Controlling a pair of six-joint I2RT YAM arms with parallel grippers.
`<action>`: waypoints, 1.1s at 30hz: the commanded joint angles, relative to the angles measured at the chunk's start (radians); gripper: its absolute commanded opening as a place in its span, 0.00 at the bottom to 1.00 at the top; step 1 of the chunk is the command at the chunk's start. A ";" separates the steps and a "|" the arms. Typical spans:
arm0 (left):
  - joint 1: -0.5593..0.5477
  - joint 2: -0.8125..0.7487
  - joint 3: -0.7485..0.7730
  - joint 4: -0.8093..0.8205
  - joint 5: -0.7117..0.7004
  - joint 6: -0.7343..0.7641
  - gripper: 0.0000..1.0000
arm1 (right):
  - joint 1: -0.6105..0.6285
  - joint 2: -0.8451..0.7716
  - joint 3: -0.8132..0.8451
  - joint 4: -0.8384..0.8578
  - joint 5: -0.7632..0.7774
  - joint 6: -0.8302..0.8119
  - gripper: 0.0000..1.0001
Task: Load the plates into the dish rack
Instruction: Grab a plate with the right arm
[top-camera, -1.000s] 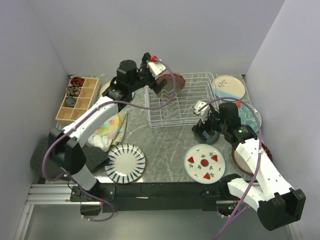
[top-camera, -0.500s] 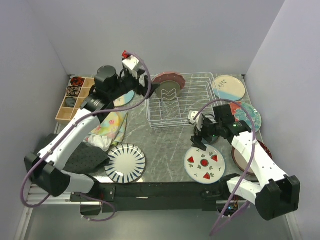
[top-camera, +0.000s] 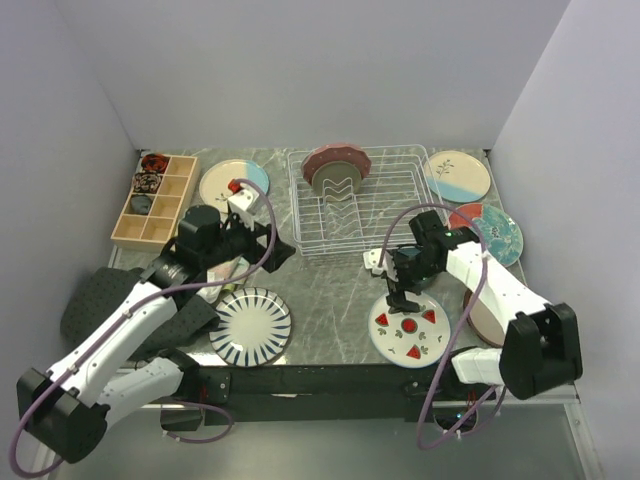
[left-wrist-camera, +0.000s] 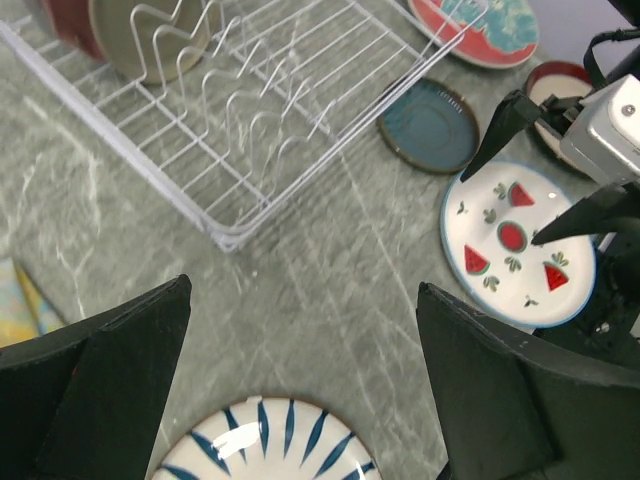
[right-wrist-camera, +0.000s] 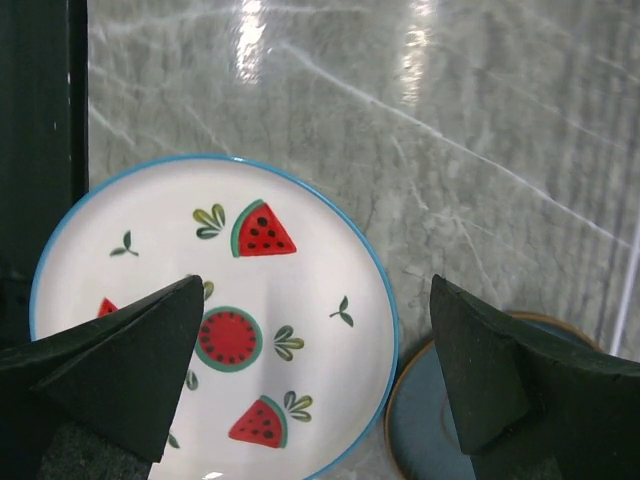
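The white wire dish rack (top-camera: 350, 212) stands at the back with a red plate (top-camera: 338, 158) and a taupe plate (top-camera: 336, 181) upright in it. My left gripper (top-camera: 274, 244) is open and empty by the rack's front left corner, and in the left wrist view the striped plate (left-wrist-camera: 262, 446) lies just below it (left-wrist-camera: 300, 400). My right gripper (top-camera: 399, 291) hangs open over the watermelon plate (top-camera: 409, 329), whose back half lies between the fingers (right-wrist-camera: 315, 370). A dark teal plate (right-wrist-camera: 445, 440) lies beside the watermelon plate (right-wrist-camera: 300, 270).
A wooden compartmented box (top-camera: 155, 200) stands at the back left, next to a cream-and-blue plate (top-camera: 234, 183). A floral cloth (top-camera: 224, 256) and a dark mat (top-camera: 92, 302) lie under my left arm. More plates lie at the right (top-camera: 458, 175) (top-camera: 495, 233).
My left arm has drawn back from the rack towards the near left, leaving the plates standing there. My right gripper has moved down and forward over the watermelon plate.
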 joint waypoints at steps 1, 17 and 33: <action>0.001 -0.065 -0.065 0.036 -0.045 -0.016 0.99 | 0.061 0.089 0.046 -0.063 0.074 -0.139 1.00; 0.002 -0.061 -0.054 -0.023 -0.056 0.018 0.99 | 0.262 0.361 0.142 -0.017 0.225 -0.093 0.80; 0.002 -0.036 -0.051 -0.030 -0.046 0.018 1.00 | 0.312 0.458 0.152 -0.046 0.222 -0.157 0.37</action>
